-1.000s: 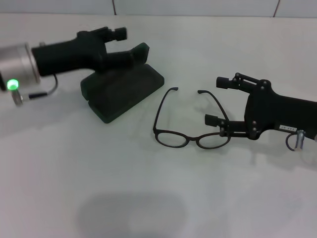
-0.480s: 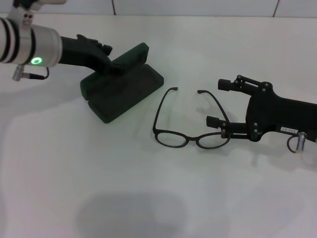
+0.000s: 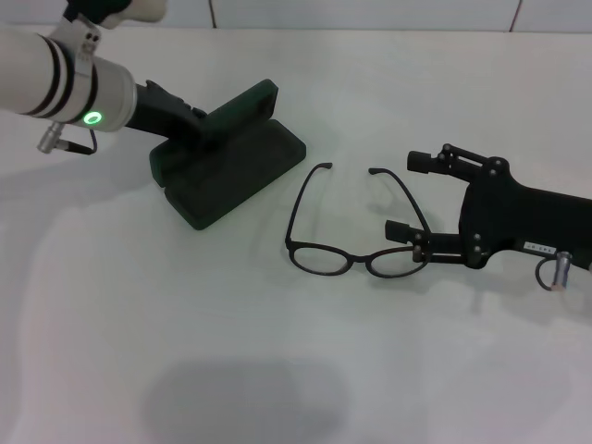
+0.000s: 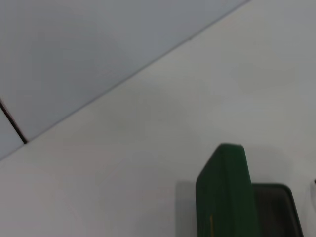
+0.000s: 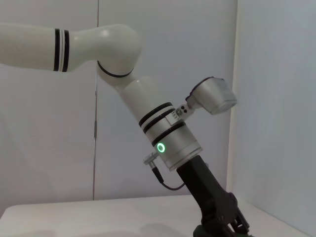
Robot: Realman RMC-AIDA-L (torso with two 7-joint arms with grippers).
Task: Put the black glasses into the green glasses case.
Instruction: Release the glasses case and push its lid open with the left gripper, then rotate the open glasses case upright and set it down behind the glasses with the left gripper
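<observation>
One green glasses case (image 3: 227,165), lid raised, sits at the desk's (image 3: 277,370) far left, the left gripper (image 3: 199,123) at its lid, grip indiscernible. One black glasses (image 3: 356,231) lies centre, temples unfolded, open desk nearer the robot. Right gripper (image 3: 407,194) spread wide, its lower finger hovering over the frame's right end, holding nothing.

The left arm came down over the last second — its green-lit wrist sank toward the desk, and the left gripper (image 3: 190,125) drew in from across the green glasses case (image 3: 227,153) to its raised lid's left end. The right gripper (image 3: 412,199) barely moved.
</observation>
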